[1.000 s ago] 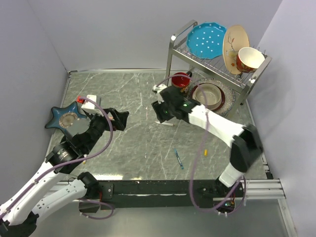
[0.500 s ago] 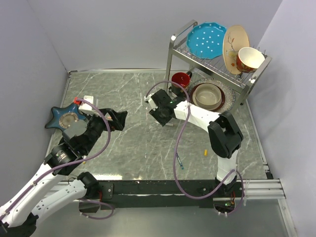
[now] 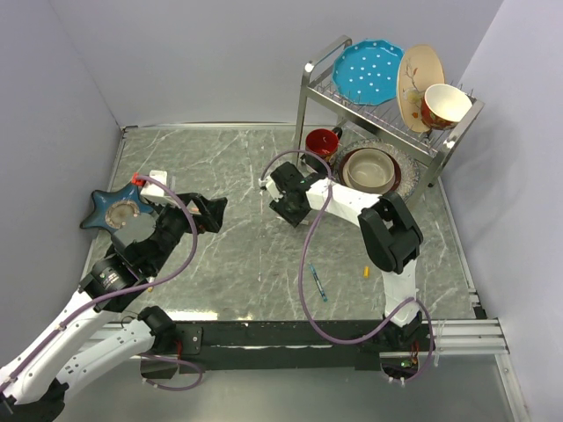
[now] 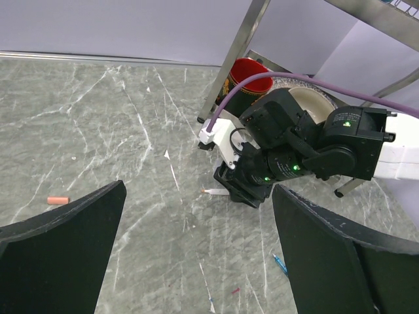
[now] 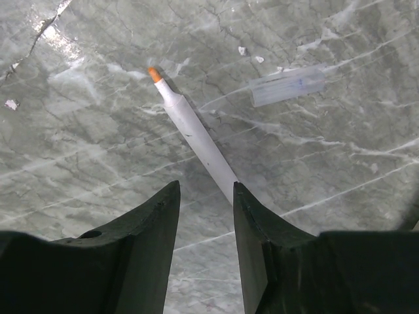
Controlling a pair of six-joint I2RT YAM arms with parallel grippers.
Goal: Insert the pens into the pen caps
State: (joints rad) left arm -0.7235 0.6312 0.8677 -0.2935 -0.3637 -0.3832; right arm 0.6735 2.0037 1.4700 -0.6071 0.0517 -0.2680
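Grey marble table point(image 3: 246, 167), lavender walls point(image 3: 220, 53)

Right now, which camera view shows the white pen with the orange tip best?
The right wrist view: the white pen lies close, orange tip clear, rear end between the fingers of the closing right gripper. The left wrist view shows only its tip end beside that gripper; in the top view the right arm hides it.

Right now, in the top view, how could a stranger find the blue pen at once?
Look at the near edge of the marble table, a little right of its middle. The blue-teal pen lies there slanted on bare stone. Unlike the short yellow cap to its right, it is long, thin and blue.
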